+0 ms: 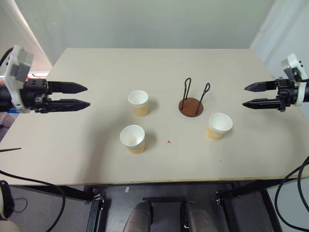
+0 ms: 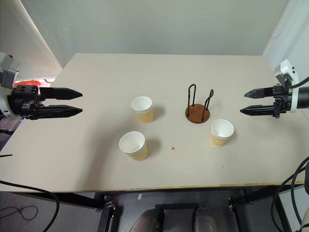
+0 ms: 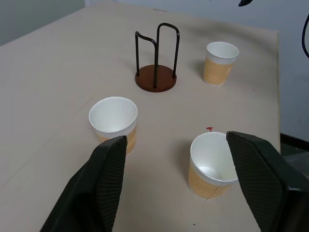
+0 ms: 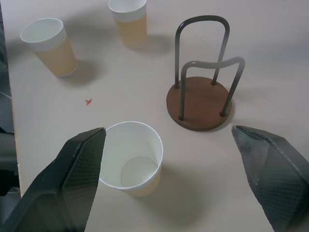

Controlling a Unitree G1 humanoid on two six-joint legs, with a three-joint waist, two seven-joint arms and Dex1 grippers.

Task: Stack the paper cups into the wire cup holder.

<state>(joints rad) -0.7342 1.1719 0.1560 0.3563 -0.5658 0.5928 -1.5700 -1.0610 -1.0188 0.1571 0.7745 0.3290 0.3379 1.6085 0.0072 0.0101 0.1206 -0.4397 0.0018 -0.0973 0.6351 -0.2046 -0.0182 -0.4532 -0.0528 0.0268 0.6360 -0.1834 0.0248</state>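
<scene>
Your left end effector (image 1: 87, 95) and right end effector (image 1: 245, 95) both hover spread wide, holding nothing. Three paper cups (image 1: 138, 103) (image 1: 133, 138) (image 1: 218, 126) stand upright (well apart) on the surface (image 1: 96, 159). The wire cup holder (image 1: 191, 103) sits between them, with no cup in it.

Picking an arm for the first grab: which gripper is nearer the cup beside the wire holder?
Right. The right gripper hovers open just outboard of that cup, beyond the wire cup holder. The left gripper is across the table, past the other two cups.
</scene>
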